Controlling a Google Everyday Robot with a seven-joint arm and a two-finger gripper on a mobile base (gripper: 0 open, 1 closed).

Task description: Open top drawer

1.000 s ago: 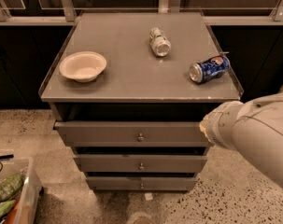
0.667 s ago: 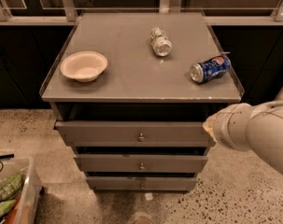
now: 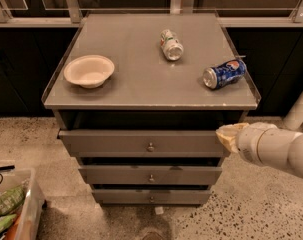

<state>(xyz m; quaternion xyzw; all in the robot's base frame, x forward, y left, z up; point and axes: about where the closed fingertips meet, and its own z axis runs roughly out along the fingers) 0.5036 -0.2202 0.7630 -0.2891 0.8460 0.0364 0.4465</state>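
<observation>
A matte grey metal top drawer (image 3: 116,143), the widest of three stacked in a grey cabinet, is seen directly under the tabletop (image 3: 136,86), with a dark gap showing above its flat front and a small round metal knob (image 3: 150,147) set at its centre. The robot's pincer (image 3: 227,136), carried on a white arm (image 3: 276,148) entering from the right, is held at the right end of that drawer front, level with the knob but well apart from it; whether it is spread or pressed together cannot be told. Two narrower grey drawers (image 3: 150,175) are stacked beneath. On the tabletop a shallow white bowl (image 3: 89,71) is placed at the left, a silver-and-green can (image 3: 171,44) is laid on its side near the back, and a blue soda can (image 3: 224,74) is laid on its side near the right edge. A clear plastic bin (image 3: 28,211) is seen on the speckled floor (image 3: 261,209) at lower left.
</observation>
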